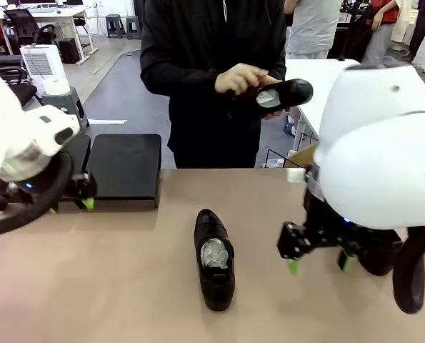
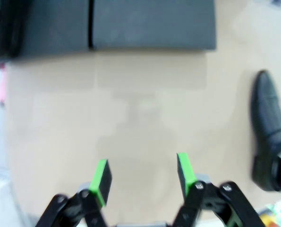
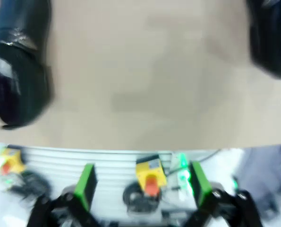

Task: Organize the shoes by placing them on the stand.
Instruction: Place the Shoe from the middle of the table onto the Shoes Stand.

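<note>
Front view: a glossy black dress shoe [image 1: 214, 259] stands on its sole in the middle of the tan desk [image 1: 91, 286], pale crumpled stuffing showing in its opening. The right fingers [image 1: 293, 263] hang just beside it, apart and empty. Seen from the left wrist, the left fingers [image 2: 101, 177] are also apart with nothing between them, poised over bare desk in front of the stand [image 1: 124, 168]. The stand is a low matte black bench at the desk's far left, and no shoe sits on the part of its flat top that shows. Across the desk a person's hands [image 1: 241, 78] hold a second shoe [image 1: 283, 94] in the air.

The step in hand looks to be picking up the shoe on the desk. The grip would best straddle its narrow sides near the opening, square and low, since polished leather may slip. The shoe should then rise clear of the stand's front edge before crossing, and land sole down toward one end, leaving space for its mate.

The desk is smooth, matte and uncluttered. Below its near edge the right wrist view shows a yellow box with a red button [image 3: 149, 175]. Behind the person is an open workroom with a grey floor, white tables, dark chairs and stools, and a white boxy appliance [image 1: 41, 64].
</note>
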